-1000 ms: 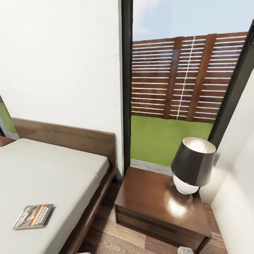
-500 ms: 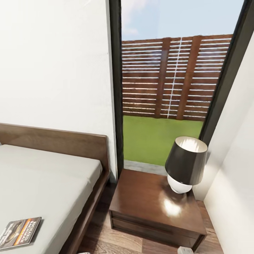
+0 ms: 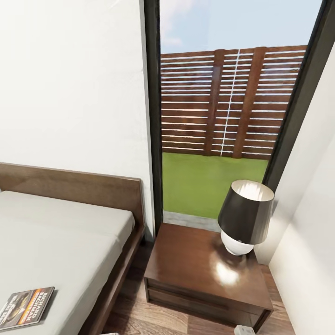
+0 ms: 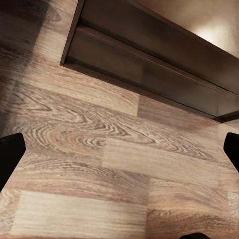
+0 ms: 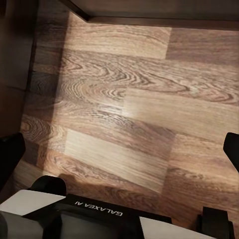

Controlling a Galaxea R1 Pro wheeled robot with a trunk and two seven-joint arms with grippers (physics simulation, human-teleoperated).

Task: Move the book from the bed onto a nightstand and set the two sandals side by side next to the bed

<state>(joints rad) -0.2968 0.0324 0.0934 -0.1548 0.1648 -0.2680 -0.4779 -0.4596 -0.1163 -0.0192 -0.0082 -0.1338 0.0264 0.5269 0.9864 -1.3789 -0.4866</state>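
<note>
Wood-plank floor (image 4: 124, 164) runs beneath both wrist cameras, where the left gripper (image 4: 119, 149) and the right gripper (image 5: 122, 154) each hang with dark fingertips spread wide to the picture's edges, nothing between them. Against half a second ago the head view is nearly unchanged: bed, nightstand and lamp sit in the same places, and the book still lies in the picture's lower left corner, which goes with a camera at rest.

One book (image 3: 25, 305) lies flat on the off-white mattress of the one bed (image 3: 70, 232), near the bed's right edge and close to the foot of the picture, partly cut off by the frame. One nightstand (image 3: 204, 270) stands just beside the bed's dark frame, a narrow strip of floor between them. One lamp (image 3: 245, 216) with a dark shade occupies the nightstand's far right corner, leaving most of the glossy top bare. Beyond, one tall dark-framed window (image 3: 218, 107) shows grass and a slatted fence, white walls on either side.
</note>
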